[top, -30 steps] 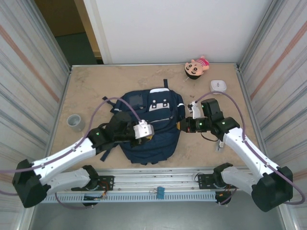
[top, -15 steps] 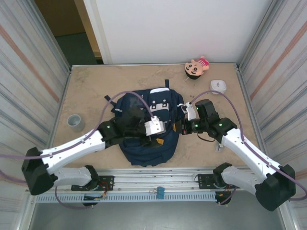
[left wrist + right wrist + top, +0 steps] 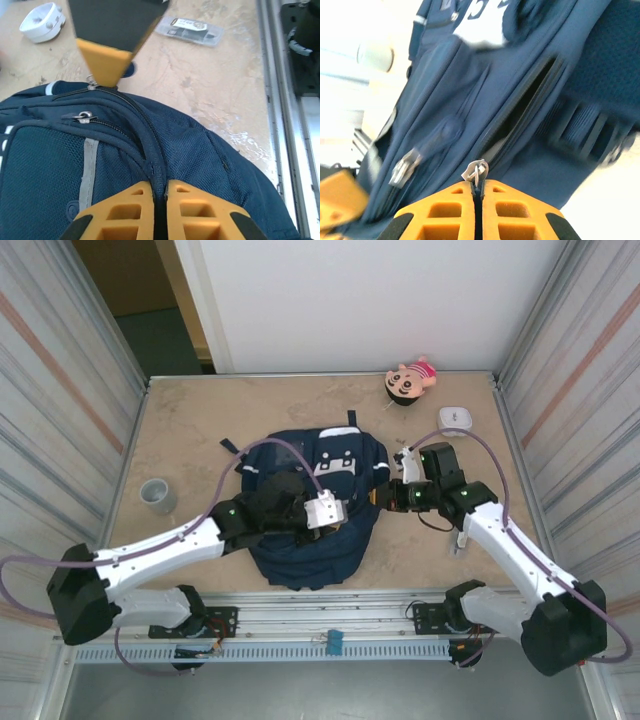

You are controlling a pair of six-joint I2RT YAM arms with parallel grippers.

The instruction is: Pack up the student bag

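Observation:
The student bag (image 3: pixel 300 540), a navy backpack with white top patches, lies flat in the middle of the table. My left gripper (image 3: pixel 334 514) sits over its right half, shut on a ridge of navy fabric beside the zip seam (image 3: pixel 159 185). At the bag's right edge, my right gripper (image 3: pixel 379 499) is shut on a small metal zipper pull (image 3: pixel 476 171). Above that pull, the zip stands partly open as a dark slit (image 3: pixel 525 107). A second metal pull (image 3: pixel 84 117) lies on the front pocket. The tip of my right gripper's fingers (image 3: pixel 106 62) shows in the left wrist view.
A pink doll (image 3: pixel 411 377) and a white round object (image 3: pixel 455 419) lie at the back right. A grey cup (image 3: pixel 157 495) stands at the left. A clear case with dark contents (image 3: pixel 189 30) lies right of the bag, near the metal rail (image 3: pixel 282 100).
My left gripper opened, moved right across the bag, and shut again on the fabric by the zip. The right gripper stayed shut on the pull and shifted slightly; the bag's top moved with it.

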